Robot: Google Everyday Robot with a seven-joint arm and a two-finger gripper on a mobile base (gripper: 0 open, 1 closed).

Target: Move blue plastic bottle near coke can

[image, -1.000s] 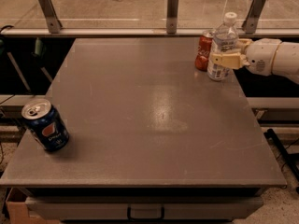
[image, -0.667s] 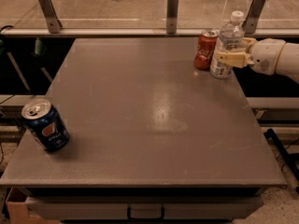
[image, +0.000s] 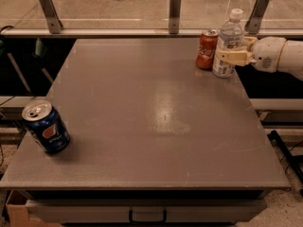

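The blue plastic bottle [image: 227, 43], clear with a white cap, stands upright at the table's far right. The red coke can [image: 207, 49] stands just left of it, almost touching. My gripper [image: 232, 56] reaches in from the right edge, its cream fingers opening around the bottle's middle. The white arm extends off to the right.
A blue Pepsi can [image: 46, 126] stands upright at the table's front left corner. The grey table [image: 151, 122] has a railing with metal posts [image: 174, 11] behind its far edge. The right table edge lies just beside the bottle.
The gripper and bottle have shifted slightly right and back, staying next to the coke can. The cans have not moved.
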